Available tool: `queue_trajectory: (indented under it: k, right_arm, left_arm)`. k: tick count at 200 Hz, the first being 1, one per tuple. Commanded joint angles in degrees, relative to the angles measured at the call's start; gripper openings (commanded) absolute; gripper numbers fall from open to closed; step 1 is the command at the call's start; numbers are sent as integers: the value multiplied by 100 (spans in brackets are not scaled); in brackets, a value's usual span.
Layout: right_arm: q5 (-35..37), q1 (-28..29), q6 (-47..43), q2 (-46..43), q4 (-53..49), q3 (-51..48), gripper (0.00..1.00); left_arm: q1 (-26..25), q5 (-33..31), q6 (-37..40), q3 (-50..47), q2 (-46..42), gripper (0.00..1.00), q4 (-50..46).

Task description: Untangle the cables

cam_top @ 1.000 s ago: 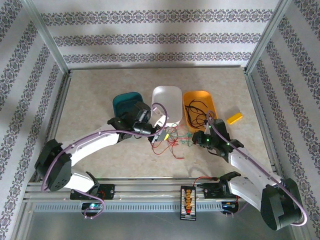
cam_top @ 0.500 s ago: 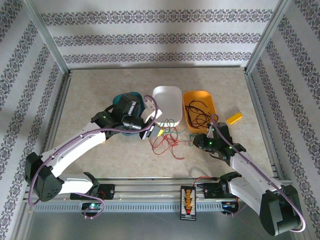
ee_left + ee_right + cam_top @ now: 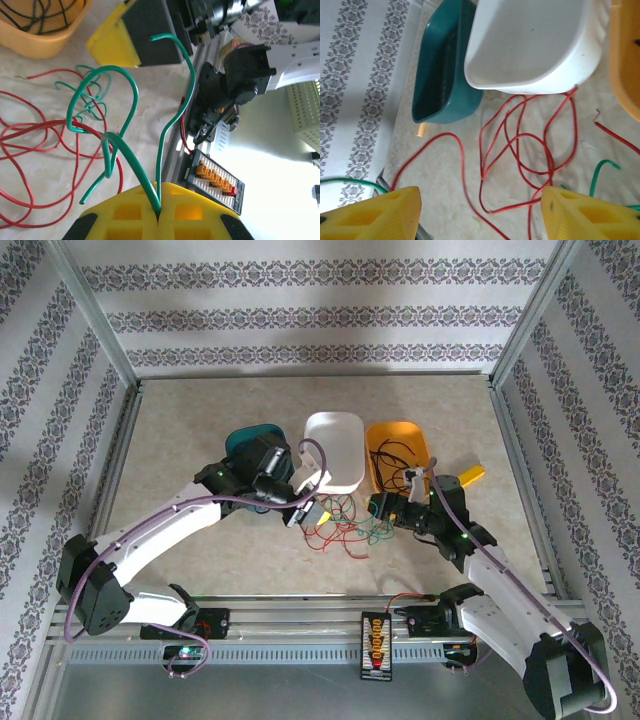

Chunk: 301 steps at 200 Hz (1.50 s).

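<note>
Foreground: the left gripper (image 3: 157, 214) clamps a green cable (image 3: 131, 95). The right gripper (image 3: 480, 214) is released, fingers spread above red cables (image 3: 520, 142) on the table (image 3: 200, 410). Behind them stand the teal tray (image 3: 243, 438), the white tray (image 3: 335, 440) and the orange tray (image 3: 415, 430), which holds black cables (image 3: 395, 465).

The red cables (image 3: 338, 528) lie in loose loops; the green cable (image 3: 135, 92) arches upward, seemingly entangled.

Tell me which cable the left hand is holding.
The green cable, pinched in the shut left hand; the red cables lie loose on the table.
</note>
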Motion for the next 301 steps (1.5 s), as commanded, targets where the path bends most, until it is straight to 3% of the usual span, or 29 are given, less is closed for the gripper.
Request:
queue_trajectory:
  k: [1,30,89,193,262,301]
  right_arm:
    - [-438,160,21,339,475,326,64]
    - [-532,291,-89,805,327,451,64]
    - [188,531,-364,1284,-688,302,63]
    - [2164,978,-702,1202,-2407,688,58]
    - [2402,1467,-584,1788,-2371,966,55]
    - [2709,1755,-420,2157,-2586,1131,47]
  left_arm:
    - [-114,73,239,-130,-104,0,-24]
    - [-135,-26,235,-209,-216,0,271]
    - [-135,-244,248,-306,-288,0,524]
    - [-135,-290,294,-306,-232,0,556]
    - [-135,-270,293,-307,-214,0,585]
    - [-135,-280,362,-253,-199,0,524]
